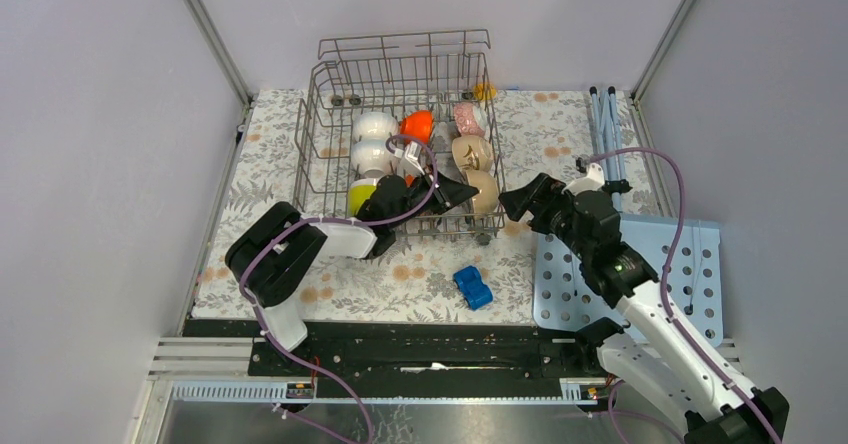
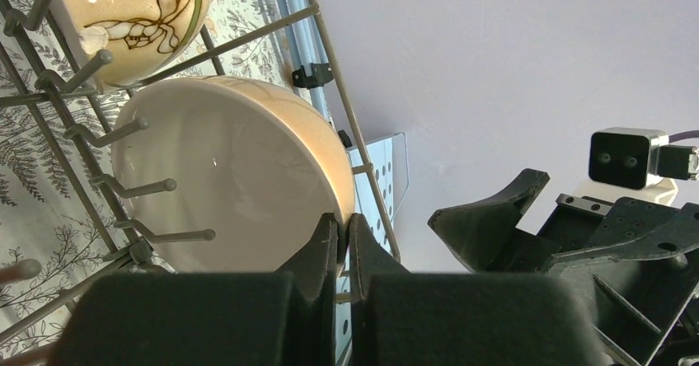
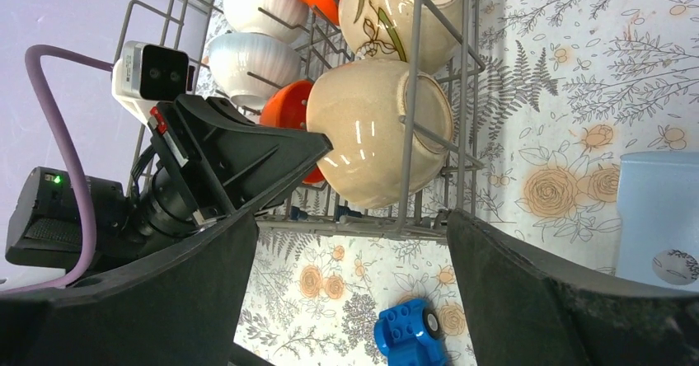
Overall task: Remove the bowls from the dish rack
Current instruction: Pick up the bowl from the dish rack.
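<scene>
The grey wire dish rack (image 1: 330, 114) stands mid-table on a floral mat. In it stand two white bowls (image 1: 375, 126), two orange bowls (image 1: 418, 124), a yellow-green bowl (image 1: 360, 199), a pink patterned bowl (image 1: 468, 117), a cream leaf-painted bowl (image 1: 472, 151) and a beige bowl (image 1: 486, 192). My left gripper (image 2: 346, 222) reaches into the rack and is shut on the rim of the beige bowl (image 2: 239, 176). My right gripper (image 3: 350, 292) is open just outside the rack's near right corner, facing the beige bowl (image 3: 371, 135) through the wires, with nothing between its fingers.
A blue toy car (image 1: 473, 287) lies on the mat in front of the rack. A light-blue perforated board (image 1: 690, 284) lies at the right under my right arm. Blue rods (image 1: 605, 129) lie at the back right. Grey walls enclose the table.
</scene>
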You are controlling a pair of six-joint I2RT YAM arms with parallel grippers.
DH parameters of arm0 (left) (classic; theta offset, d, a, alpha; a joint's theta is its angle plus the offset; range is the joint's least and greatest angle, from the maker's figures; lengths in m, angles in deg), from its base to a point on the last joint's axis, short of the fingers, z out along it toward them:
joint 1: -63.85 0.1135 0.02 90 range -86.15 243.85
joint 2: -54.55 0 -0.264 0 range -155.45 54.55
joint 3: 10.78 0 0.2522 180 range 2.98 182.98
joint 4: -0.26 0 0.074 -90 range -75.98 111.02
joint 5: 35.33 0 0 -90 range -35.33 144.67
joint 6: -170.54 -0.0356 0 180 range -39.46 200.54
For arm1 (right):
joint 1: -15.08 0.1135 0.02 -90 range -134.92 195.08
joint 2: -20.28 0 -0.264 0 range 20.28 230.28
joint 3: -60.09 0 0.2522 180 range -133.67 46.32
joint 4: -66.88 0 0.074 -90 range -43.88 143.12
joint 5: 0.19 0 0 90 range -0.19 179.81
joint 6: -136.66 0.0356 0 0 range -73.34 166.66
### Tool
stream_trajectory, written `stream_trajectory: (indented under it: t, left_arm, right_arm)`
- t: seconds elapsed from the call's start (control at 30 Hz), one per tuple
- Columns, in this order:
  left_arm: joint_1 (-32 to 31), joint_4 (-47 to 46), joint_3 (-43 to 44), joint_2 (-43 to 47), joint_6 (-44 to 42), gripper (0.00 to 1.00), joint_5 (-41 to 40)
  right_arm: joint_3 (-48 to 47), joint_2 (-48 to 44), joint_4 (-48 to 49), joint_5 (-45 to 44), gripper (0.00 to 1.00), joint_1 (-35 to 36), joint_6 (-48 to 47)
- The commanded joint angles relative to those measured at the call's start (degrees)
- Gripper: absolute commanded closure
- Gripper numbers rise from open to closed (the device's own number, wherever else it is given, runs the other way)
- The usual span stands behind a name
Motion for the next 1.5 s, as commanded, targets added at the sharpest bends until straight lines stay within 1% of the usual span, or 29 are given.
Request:
stream_trajectory:
  t: [0.0,0.23,0.5,0.73,0.87,1.07,1.2,1.37,1.47]
  left_arm:
    - [0.4,-6.9,-0.3,3.9,0.9,1.0,1.3]
    - [1.0,-9.1,-0.2,4.1,2.1,1.0,2.1]
    - [3.1,-9.8,-0.1,5.0,3.2,1.0,3.4]
    - [4.0,-8.3,0.7,6.7,2.2,1.0,4.1]
    - [4.3,-7.7,0.9,7.8,1.9,1.0,4.6]
    - [4.6,-5.8,2.2,9.6,0.8,1.0,5.7]
    - [4.7,-5.2,2.5,11.8,0.5,1.0,5.8]
    - [4.8,-0.7,4.2,16.6,-2.4,1.0,5.8]
    - [4.8,2.6,5.6,19.7,-4.3,1.0,5.8]
  right_arm:
    - [-2.7,-1.9,-1.5,-1.4,0.08,-0.2,-1.5]
    - [-1.5,-3.2,-0.4,-0.7,0.07,-0.2,-2.4]
    - [-0.3,-2.0,1.4,0.5,0.08,-0.2,-2.3]
    - [0.5,-1.1,3.3,0.9,0.15,-0.2,-2.0]
    - [0.8,-1.5,3.7,0.9,0.15,-0.2,-2.1]
    - [-0.2,-2.8,3.5,3.1,0.07,-0.2,-4.0]
    - [-1.5,-3.3,1.5,3.1,0.03,-0.2,-5.9]
    - [-4.1,-2.6,-4.0,-4.5,0.0,-0.2,-5.5]
    - [-4.1,-3.1,-4.0,-5.5,0.0,-0.2,-3.0]
